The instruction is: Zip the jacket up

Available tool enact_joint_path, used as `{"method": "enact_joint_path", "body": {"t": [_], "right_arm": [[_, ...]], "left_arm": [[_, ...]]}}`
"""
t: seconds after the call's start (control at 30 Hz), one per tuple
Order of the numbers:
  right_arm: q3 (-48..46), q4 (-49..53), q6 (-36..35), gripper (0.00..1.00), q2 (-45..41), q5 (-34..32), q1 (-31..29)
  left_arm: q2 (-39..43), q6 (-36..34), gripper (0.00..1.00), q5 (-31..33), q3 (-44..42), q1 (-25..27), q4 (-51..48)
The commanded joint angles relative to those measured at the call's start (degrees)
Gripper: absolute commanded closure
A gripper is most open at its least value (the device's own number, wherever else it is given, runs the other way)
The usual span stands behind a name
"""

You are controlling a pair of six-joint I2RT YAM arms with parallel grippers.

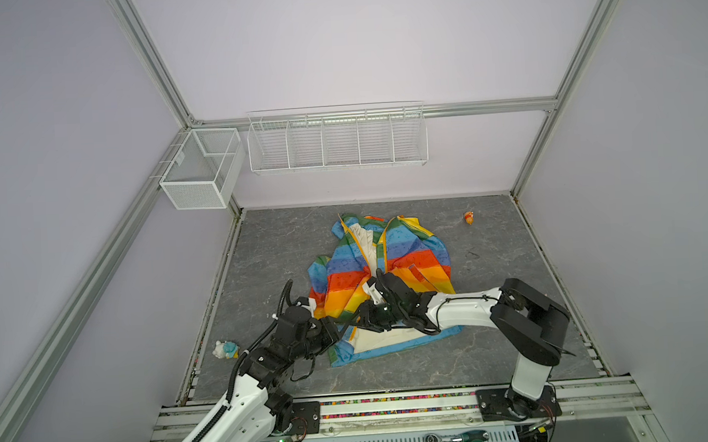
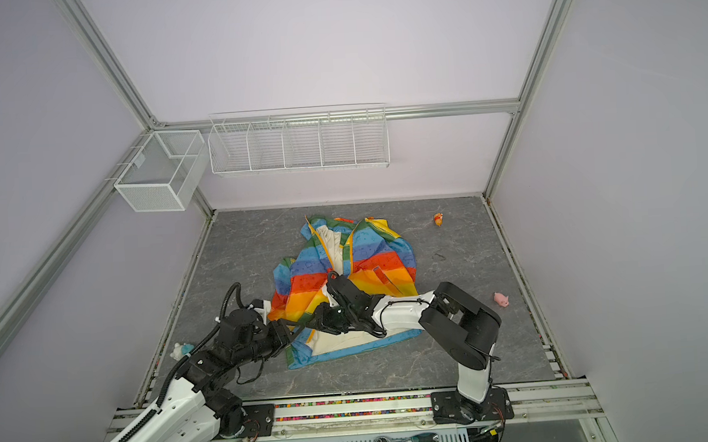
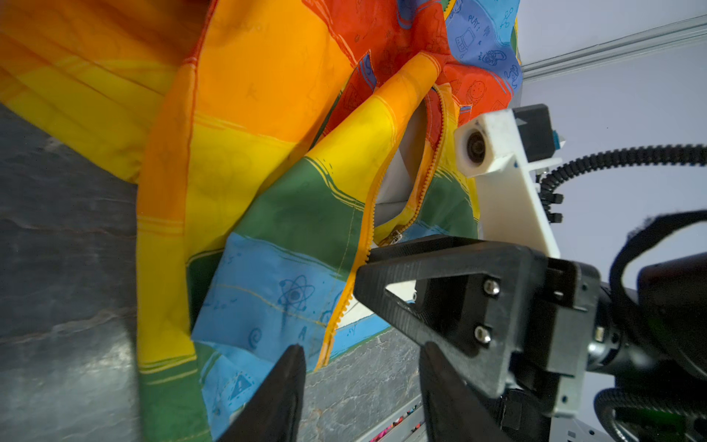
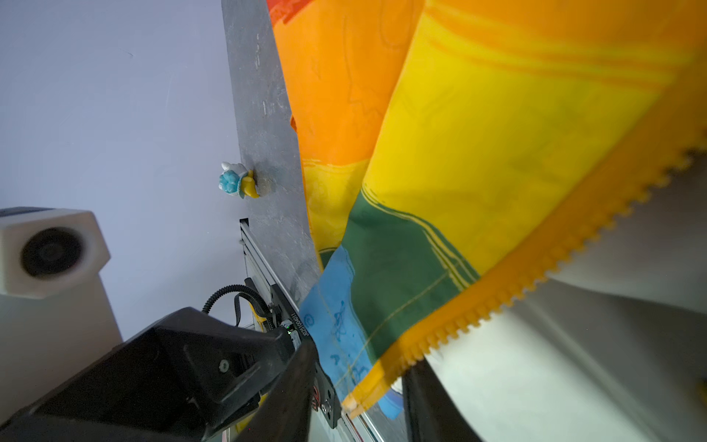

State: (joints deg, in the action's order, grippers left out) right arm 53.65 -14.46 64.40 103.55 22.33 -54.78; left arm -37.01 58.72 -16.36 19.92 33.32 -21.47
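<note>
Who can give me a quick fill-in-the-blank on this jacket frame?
1. The jacket lies on the table with its front ___.
2. Its hem edging is ___.
3. The wire rack on the back wall has ___ compartments.
4. In a top view, a small ___ pig toy sits near the table's right edge.
Missing: open; blue; five; pink.

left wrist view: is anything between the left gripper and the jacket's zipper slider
yes: a black finger of the right gripper lies right by the zipper slider, between it and the open left gripper
</note>
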Motion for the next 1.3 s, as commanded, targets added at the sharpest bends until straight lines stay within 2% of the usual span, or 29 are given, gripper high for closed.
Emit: {"method": "enact_joint_path", "body": {"t": [0.0, 1.03, 1.13, 1.27], "right_arm": [[-0.4, -0.1, -0.2, 0.6, -1.2, -0.4, 0.2], [0.1, -8.3, 4.4, 0.64, 6.1, 3.3, -1.6], [0.2, -8.3, 4.4, 0.66, 6.1, 3.1, -1.6], [0.1, -7.2, 3.9, 0.77, 4.6, 2.3, -1.3]], "left_arm": [[0.1, 0.4, 0.5, -0.1, -0.6, -0.2, 0.8], [3.3, 0.6, 0.5, 0.6, -0.5, -0.2, -1.8], [3.3, 0.5, 0.5, 0.4, -0.6, -0.2, -1.9], [3.3, 1.5, 0.5, -0.6, -0.8, -0.1, -1.7]]}}
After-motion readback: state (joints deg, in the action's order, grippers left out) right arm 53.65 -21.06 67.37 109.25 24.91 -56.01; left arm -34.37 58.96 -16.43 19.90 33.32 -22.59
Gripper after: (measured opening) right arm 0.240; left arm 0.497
